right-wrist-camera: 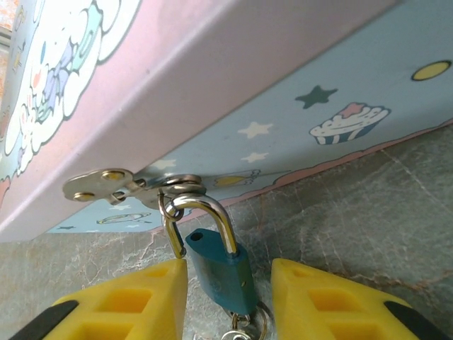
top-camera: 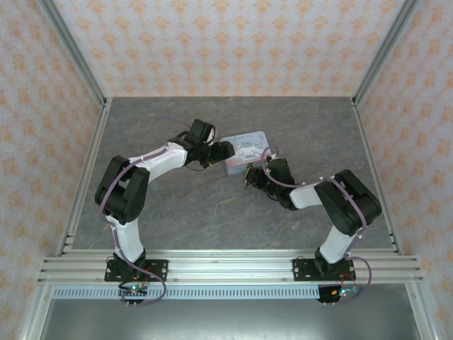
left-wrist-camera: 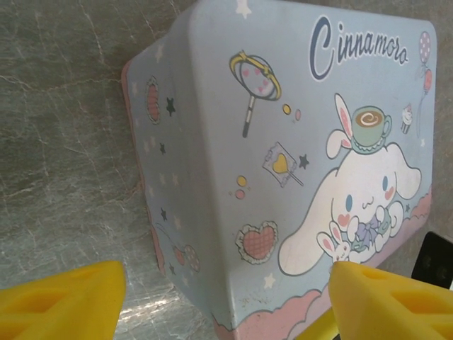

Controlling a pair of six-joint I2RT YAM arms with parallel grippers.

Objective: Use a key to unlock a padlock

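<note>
Top external: pale printed tin (top-camera: 246, 145) lies on the grey desk (top-camera: 177, 212), toward the back. My left jaws sit at its left end, my right jaws at its near side.

Left wrist: left jaws spread wide, yellow fingertips (left-wrist-camera: 64, 301) on either side of the tin's (left-wrist-camera: 283, 142) near corner. Contact with the tin: cannot tell.

Right wrist: teal padlock (right-wrist-camera: 223, 273) hangs from the tin's hasp (right-wrist-camera: 113, 185), shackle through its loop. Right jaws partly spread, one fingertip (right-wrist-camera: 340, 304) on each side of the padlock body. One is just beside it, the other shows a gap, so not pinching. A small metal ring (right-wrist-camera: 248, 329) dangles beneath the padlock.
</note>
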